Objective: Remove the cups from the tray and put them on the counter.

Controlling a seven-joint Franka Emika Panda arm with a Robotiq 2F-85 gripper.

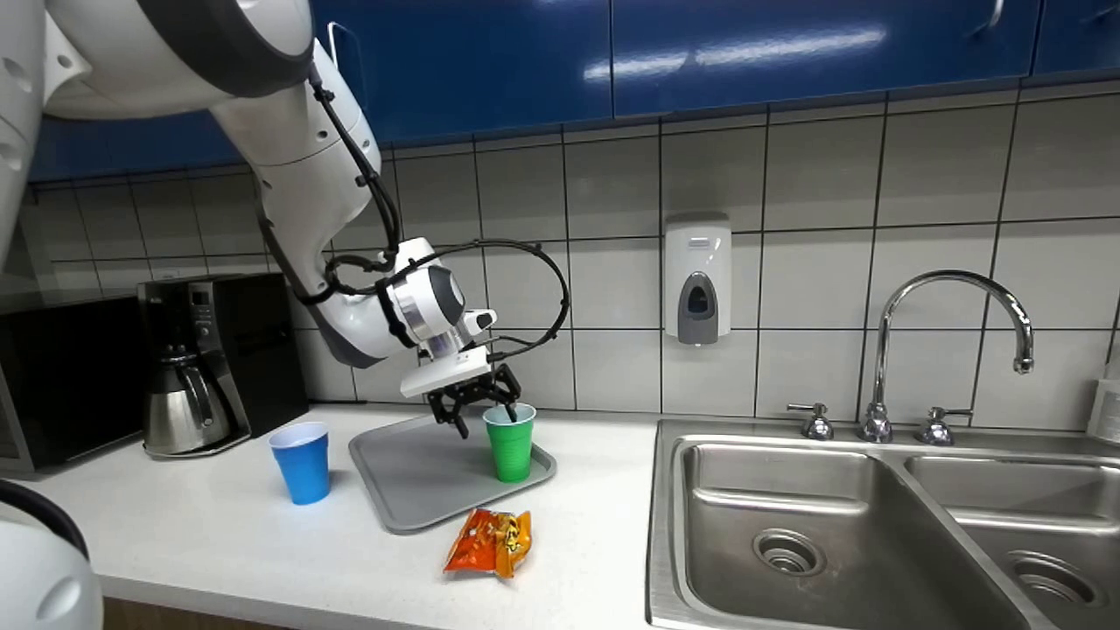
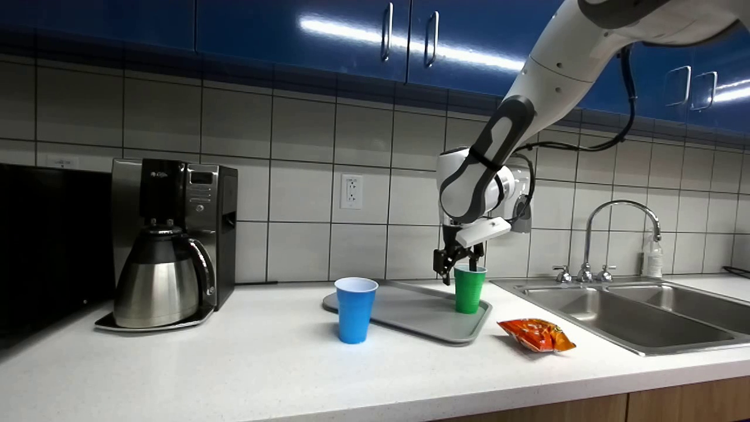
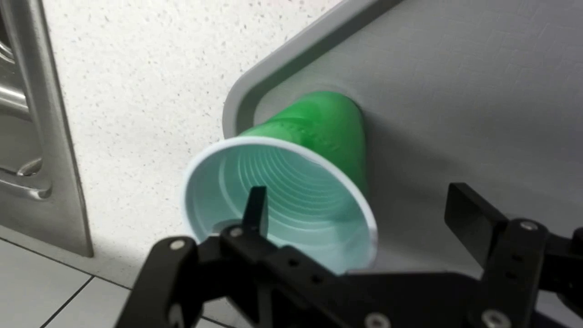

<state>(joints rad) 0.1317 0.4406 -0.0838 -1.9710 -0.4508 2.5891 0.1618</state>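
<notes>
On the white counter, in an exterior view: one grey tray, flat, with rounded corners. One blue cup, upright on the counter, off the tray and apart from it. One green cup, upright on the tray near a corner. One orange snack packet, lying on the counter near the tray. One black gripper on a white arm; jaws released and spread wide, one finger dipping into the green cup's mouth. One steel sink, double basin. One soap dispenser, on the tiled wall.

In an exterior view: one coffee maker with steel carafe; one outlet, white, on the tiles. Blue cup between coffee maker and snack packet.

In the wrist view: green cup, pale ribbed interior showing, base on the tray by its rounded corner. One finger at the cup's mouth; the opposite finger outside, over the tray. Contact between inner finger and cup: cannot be told.
</notes>
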